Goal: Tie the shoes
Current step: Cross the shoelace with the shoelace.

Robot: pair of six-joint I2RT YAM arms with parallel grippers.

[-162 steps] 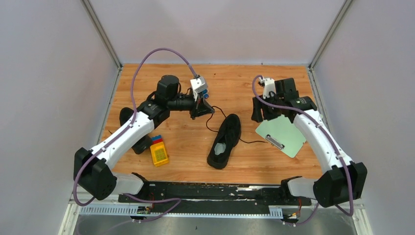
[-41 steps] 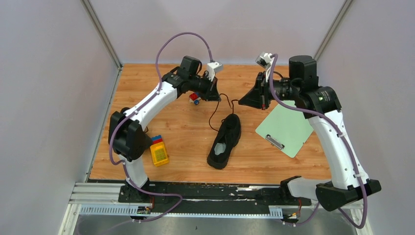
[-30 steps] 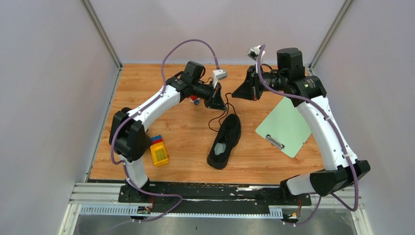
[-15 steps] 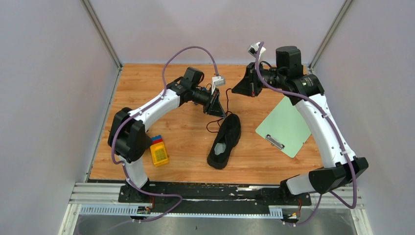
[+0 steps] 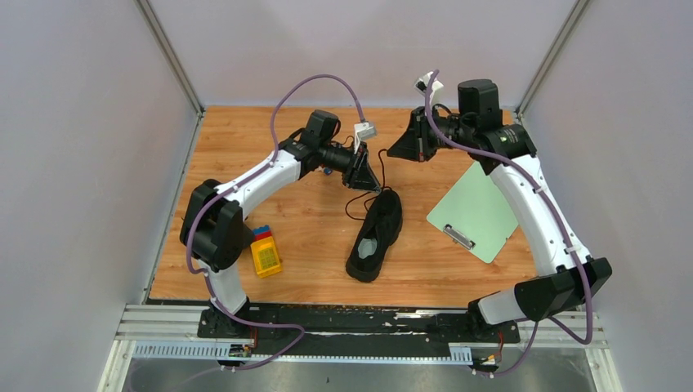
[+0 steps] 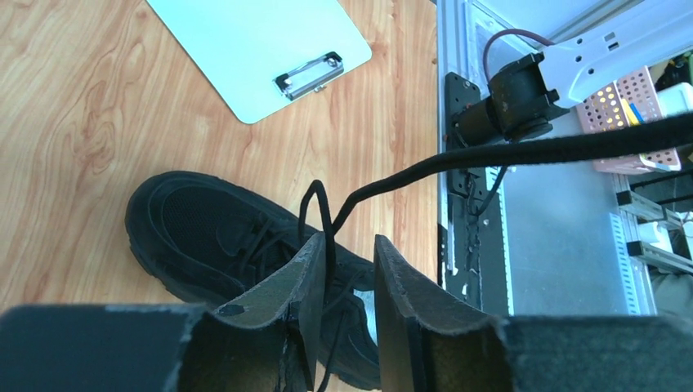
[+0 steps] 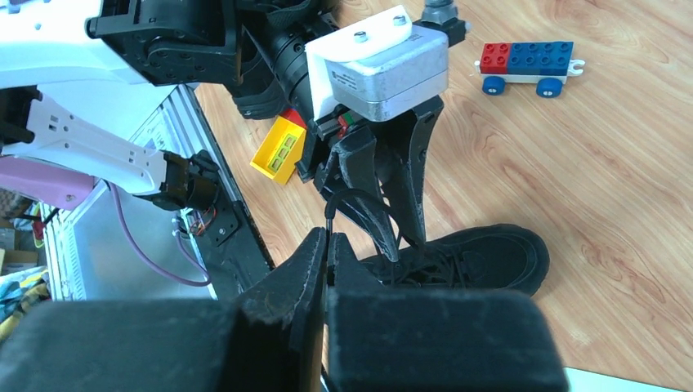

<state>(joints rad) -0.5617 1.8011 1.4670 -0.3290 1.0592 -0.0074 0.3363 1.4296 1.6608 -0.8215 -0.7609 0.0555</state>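
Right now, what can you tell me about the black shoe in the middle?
The shoe is a black low-top sneaker, fabric by its look, with a pale insole. It sits upright on its sole on the wooden table, toe pointing away from the arm bases. A thin black lace rises through the open left gripper and runs slack to the shut right gripper.

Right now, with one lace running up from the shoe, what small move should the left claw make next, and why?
Probably draw the left claw back, clear of the lace. Its jaws stand apart around the lace without pinching it, while the right claw is shut on it, slack from the shoe.
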